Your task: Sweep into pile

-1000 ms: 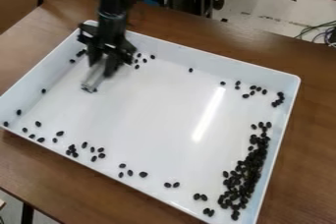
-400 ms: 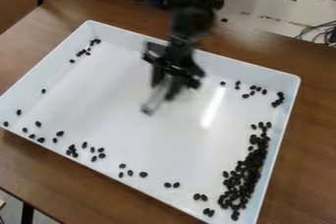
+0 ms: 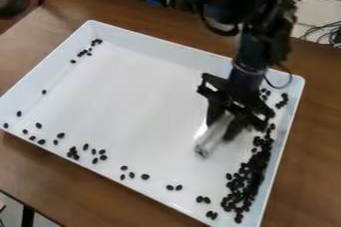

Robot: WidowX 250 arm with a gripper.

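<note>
The gripper point(image 3: 219, 130) is at the right half of the tray point(image 3: 153, 45), its jaws closed around a pale bar point(image 3: 212, 136) that slants down toward the tray's floor. Whether the bar's lower end touches that floor is hard to tell.

The beans point(image 3: 145, 176) are small, dark and oval. Most lie in a long pile point(image 3: 248, 177) against the tray's right wall, thickest toward its bottom corner. Strays are scattered along the tray's lower wall, with a few more by the left wall, in the top corner and near the right corner.

Each bean is probably light, hard and hardly fragile, so a gentle push should shift it. Their rounded sides and the tray's smooth floor suggest that they roll or skid easily; a quick stroke could scatter them, or send some over the tray's low walls. Picking them up singly makes little sense; they are better herded from behind with the bar's side, low to the tray's floor.

The bar looks stiff and fairly light. Its upper end is the sensible place to hold it, leaving the lower length to sweep, though pressing hard on the tray might twist it in the jaws. The tray seems thin and could slide if its wall is bumped. The sweep looks well along, with the strays by the tray's lower wall the likely next work.
</note>
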